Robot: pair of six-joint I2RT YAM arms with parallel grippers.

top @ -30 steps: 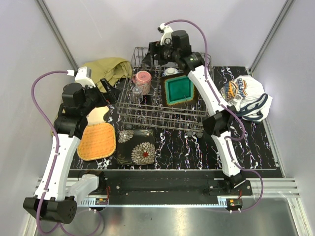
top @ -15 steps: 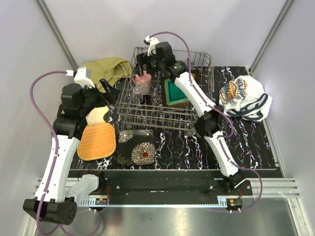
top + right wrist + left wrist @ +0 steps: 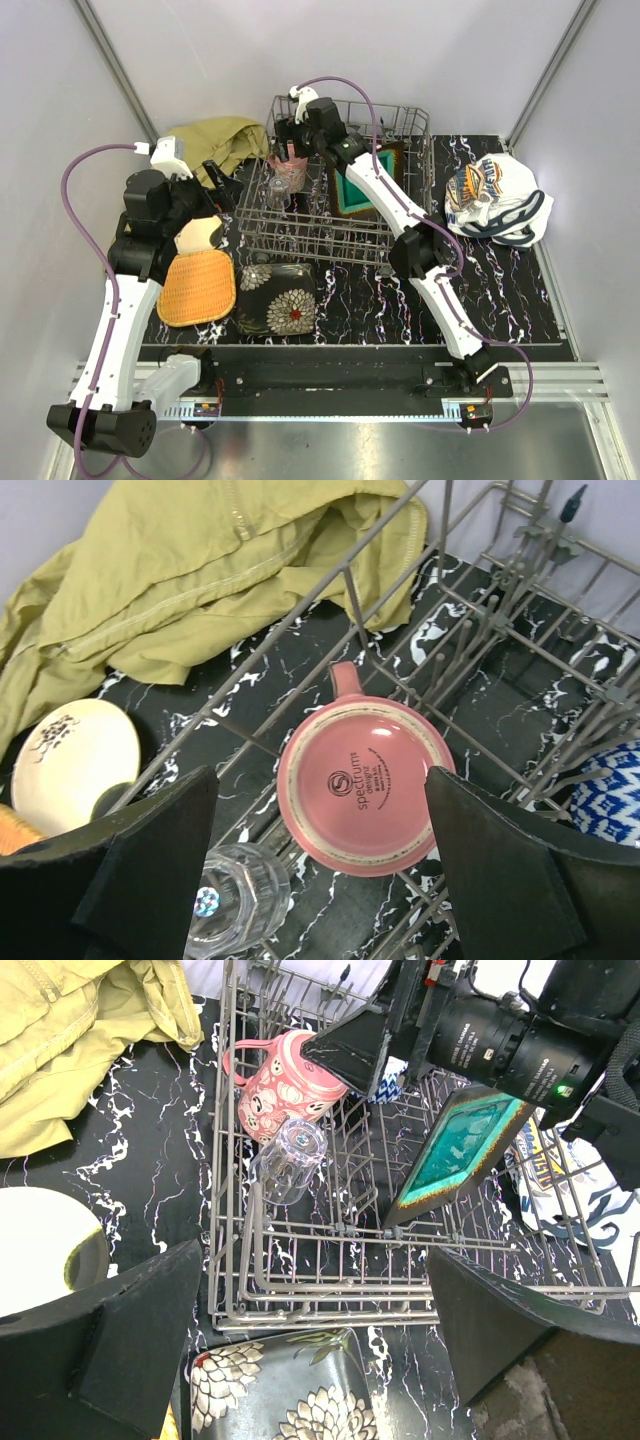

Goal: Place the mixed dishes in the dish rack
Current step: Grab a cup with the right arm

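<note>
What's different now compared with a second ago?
The right gripper came down over the dish rack, to just above the pink cup, jaws open, holding nothing. The left gripper and everything else stayed put.

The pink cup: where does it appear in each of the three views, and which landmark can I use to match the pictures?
Top external: the pink cup is in the left side of the dish rack.
Left wrist: upper left of centre, lying tilted on the rack wires.
Right wrist: in the middle of the picture, its base facing the camera.
Shared landmark: the clear glass, right beside the cup in all three views.
</note>
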